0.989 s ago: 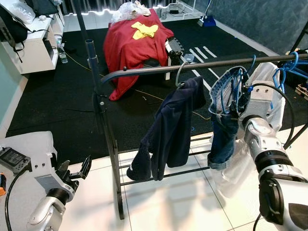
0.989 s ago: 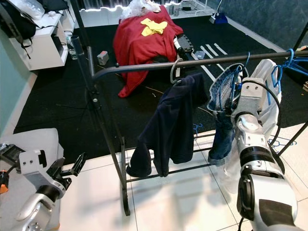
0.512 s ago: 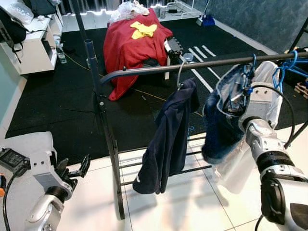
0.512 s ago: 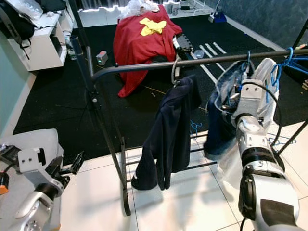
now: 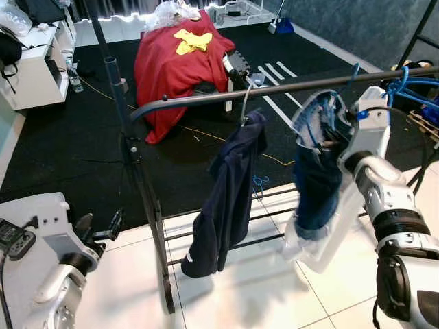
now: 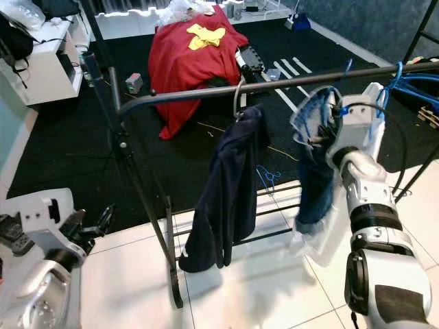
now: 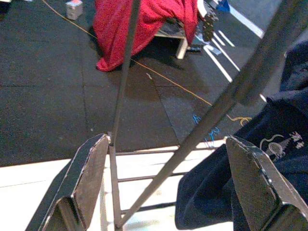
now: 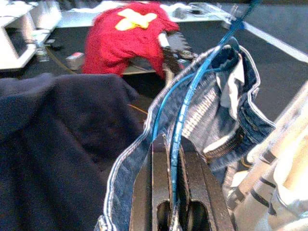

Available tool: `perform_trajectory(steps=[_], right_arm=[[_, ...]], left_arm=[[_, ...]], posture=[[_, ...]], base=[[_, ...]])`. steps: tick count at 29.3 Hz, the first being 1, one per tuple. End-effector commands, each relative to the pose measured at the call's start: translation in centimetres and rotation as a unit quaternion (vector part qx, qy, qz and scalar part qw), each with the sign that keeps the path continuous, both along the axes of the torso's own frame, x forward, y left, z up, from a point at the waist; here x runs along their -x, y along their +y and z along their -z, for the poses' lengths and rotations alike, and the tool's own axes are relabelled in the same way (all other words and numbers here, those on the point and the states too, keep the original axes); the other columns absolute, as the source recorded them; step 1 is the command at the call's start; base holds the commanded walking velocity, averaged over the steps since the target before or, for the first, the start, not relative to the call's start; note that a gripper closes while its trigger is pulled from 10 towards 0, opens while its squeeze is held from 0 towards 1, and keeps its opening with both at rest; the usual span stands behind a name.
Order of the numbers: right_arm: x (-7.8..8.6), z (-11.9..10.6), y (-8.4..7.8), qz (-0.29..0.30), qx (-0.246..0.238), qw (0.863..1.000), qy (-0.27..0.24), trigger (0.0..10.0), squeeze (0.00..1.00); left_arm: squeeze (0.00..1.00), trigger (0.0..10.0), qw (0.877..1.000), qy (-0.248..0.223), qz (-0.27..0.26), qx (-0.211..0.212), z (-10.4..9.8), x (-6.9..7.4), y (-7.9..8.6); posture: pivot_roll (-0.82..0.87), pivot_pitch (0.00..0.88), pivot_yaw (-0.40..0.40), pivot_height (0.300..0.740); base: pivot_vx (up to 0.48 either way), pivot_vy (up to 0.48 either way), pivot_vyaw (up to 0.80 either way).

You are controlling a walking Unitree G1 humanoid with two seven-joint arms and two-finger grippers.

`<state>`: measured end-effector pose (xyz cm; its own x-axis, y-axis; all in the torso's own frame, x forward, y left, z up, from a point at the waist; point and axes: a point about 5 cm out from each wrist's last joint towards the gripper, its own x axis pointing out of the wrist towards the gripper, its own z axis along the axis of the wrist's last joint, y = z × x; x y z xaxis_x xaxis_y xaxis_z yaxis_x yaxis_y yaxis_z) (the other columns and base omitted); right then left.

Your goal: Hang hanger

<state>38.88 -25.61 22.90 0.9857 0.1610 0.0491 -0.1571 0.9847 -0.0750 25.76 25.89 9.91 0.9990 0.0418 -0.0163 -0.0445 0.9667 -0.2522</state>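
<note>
White glossy floor tiles [image 5: 274, 288] cover the near ground, meeting a black carpet [image 5: 62, 144] that runs toward twelve o'clock. A red cloth [image 5: 168, 65] with a yellow patch drapes furniture at twelve. A white shelf unit [image 5: 31, 72] stands at ten o'clock, a dark wall [image 5: 357, 24] at two.

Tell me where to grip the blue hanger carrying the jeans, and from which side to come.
Grip the blue hanger on its thin side wire, well below the hook and inside the jeans' waist, as the right tool does, shut on it. Come from the robot's side of the rail: the jeans drape around the lower wire, but their open waist leaves the side wire within reach.
</note>
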Motion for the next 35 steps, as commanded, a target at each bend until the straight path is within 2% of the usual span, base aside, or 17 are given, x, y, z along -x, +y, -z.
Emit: perform_trajectory(steps=[1, 8, 13, 16, 29, 30, 32, 33, 35], right_arm=[[0.1, -1.5, 0.5, -0.025, 0.005, 0.999, -0.032, 0.0, 0.00], [1.5, -1.5, 1.5, -0.108, 0.028, 0.993, -0.032, 0.0, 0.00], [1.9, -1.4, 1.7, -0.125, 0.034, 0.991, -0.031, 0.0, 0.00], [3.0, -1.8, 2.3, -0.152, 0.024, 0.987, -0.042, 0.0, 0.00], [3.0, -1.8, 2.3, -0.152, 0.024, 0.987, -0.042, 0.0, 0.00], [3.5, -2.2, 2.7, -0.165, 0.012, 0.985, -0.056, 0.0, 0.00], [3.5, -2.2, 2.7, -0.165, 0.012, 0.985, -0.056, 0.0, 0.00], [4.3, -0.8, 3.2, -0.157, -0.005, 0.987, -0.045, 0.0, 0.00], [4.3, -0.8, 3.2, -0.157, -0.005, 0.987, -0.045, 0.0, 0.00]], left_arm=[[0.00, 10.0, 1.000, 0.017, 0.001, 0.003, 0.6, 0.4, 0.5], [0.00, 10.0, 0.998, 0.007, 0.064, 0.022, 0.4, 0.8, -0.7], [0.00, 10.0, 0.996, 0.005, 0.082, 0.027, 0.4, 1.0, -1.0], [0.00, 10.0, 0.992, 0.002, 0.119, 0.038, 0.2, 1.6, -1.2], [0.00, 10.0, 0.992, 0.002, 0.119, 0.038, 0.2, 1.6, -1.2], [0.00, 10.0, 0.989, 0.002, 0.145, 0.043, 0.2, 2.0, -1.5], [0.00, 10.0, 0.989, 0.002, 0.145, 0.043, 0.2, 2.0, -1.5], [0.00, 10.0, 0.979, -0.004, 0.201, 0.046, -0.6, 3.0, -2.0], [0.00, 10.0, 0.979, -0.004, 0.201, 0.046, -0.6, 3.0, -2.0]], posture=[[-0.11, 0.064, 0.014, 0.740], [-0.12, 0.068, 0.010, 0.740], [-0.12, 0.069, 0.011, 0.740], [-0.13, 0.074, 0.017, 0.740], [-0.13, 0.074, 0.017, 0.740], [-0.13, 0.081, 0.026, 0.740], [-0.13, 0.081, 0.026, 0.740], [-0.10, 0.087, 0.026, 0.740], [-0.10, 0.087, 0.026, 0.740]], base=[[0.000, 0.000, 0.00], [0.000, 0.000, 0.00], [0.000, 0.000, 0.00], [0.000, 0.000, 0.00], [0.000, 0.000, 0.00], [0.000, 0.000, 0.00], [0.000, 0.000, 0.00], [0.000, 0.000, 0.00], [0.000, 0.000, 0.00]])
